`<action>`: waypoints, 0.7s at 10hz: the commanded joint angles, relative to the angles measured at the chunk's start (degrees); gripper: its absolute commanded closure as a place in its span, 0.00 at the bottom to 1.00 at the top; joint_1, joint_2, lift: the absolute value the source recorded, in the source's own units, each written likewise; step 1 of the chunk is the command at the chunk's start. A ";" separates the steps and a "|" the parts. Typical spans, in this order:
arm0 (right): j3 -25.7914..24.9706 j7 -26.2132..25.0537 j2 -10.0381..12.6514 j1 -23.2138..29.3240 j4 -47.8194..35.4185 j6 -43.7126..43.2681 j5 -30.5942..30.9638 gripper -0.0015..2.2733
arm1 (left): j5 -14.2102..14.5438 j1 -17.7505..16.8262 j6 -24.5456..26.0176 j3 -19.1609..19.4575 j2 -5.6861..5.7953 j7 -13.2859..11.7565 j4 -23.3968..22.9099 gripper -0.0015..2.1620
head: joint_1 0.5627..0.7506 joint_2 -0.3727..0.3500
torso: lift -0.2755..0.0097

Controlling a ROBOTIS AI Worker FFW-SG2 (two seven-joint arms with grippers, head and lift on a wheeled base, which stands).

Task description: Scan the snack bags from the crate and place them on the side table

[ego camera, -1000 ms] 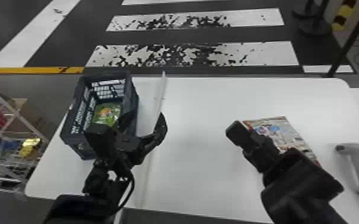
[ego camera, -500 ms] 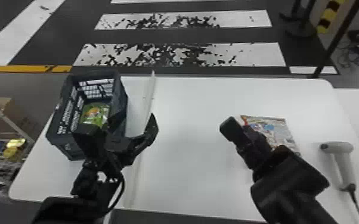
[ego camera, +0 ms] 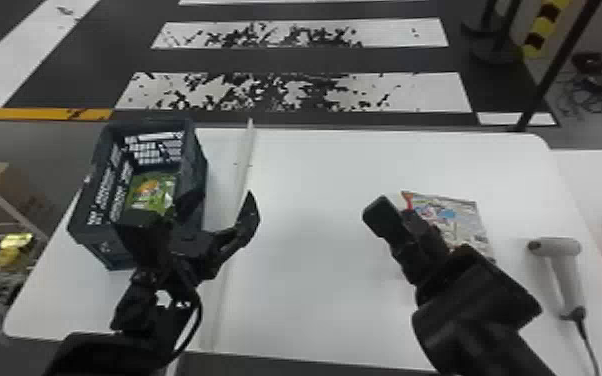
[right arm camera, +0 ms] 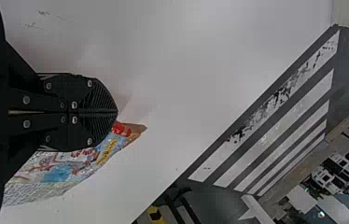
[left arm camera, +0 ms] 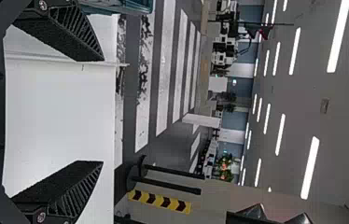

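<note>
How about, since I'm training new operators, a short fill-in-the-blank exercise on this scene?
The green snack bag lies inside the dark ____.
The left gripper is open, but the right gripper is ____.
The scanner rests toward the robot's ____ side of the table.
Missing words: crate; shut; right.

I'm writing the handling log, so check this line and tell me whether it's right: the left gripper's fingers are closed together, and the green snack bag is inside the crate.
Not right: the left gripper is open, its two fingers wide apart, as the left wrist view shows. The green snack bag is inside the crate, as you say.
</note>
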 commanded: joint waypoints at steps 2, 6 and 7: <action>-3.55 1.43 -0.75 8.08 -18.97 3.17 -4.65 0.96 | 0.00 0.01 0.01 0.00 0.00 0.03 -0.27 0.04 | 0.70 0.63 | 0.79; -15.15 7.06 -1.71 13.70 -33.30 10.03 -10.01 0.26 | -0.53 -0.08 0.19 -1.05 -0.09 1.44 -1.42 0.04 | 0.70 0.60 | 0.79; -17.70 7.14 -2.06 14.94 -34.88 11.96 -10.89 0.11 | -1.06 -0.16 0.19 -1.67 -0.18 2.05 -1.59 0.04 | 0.70 0.57 | 0.79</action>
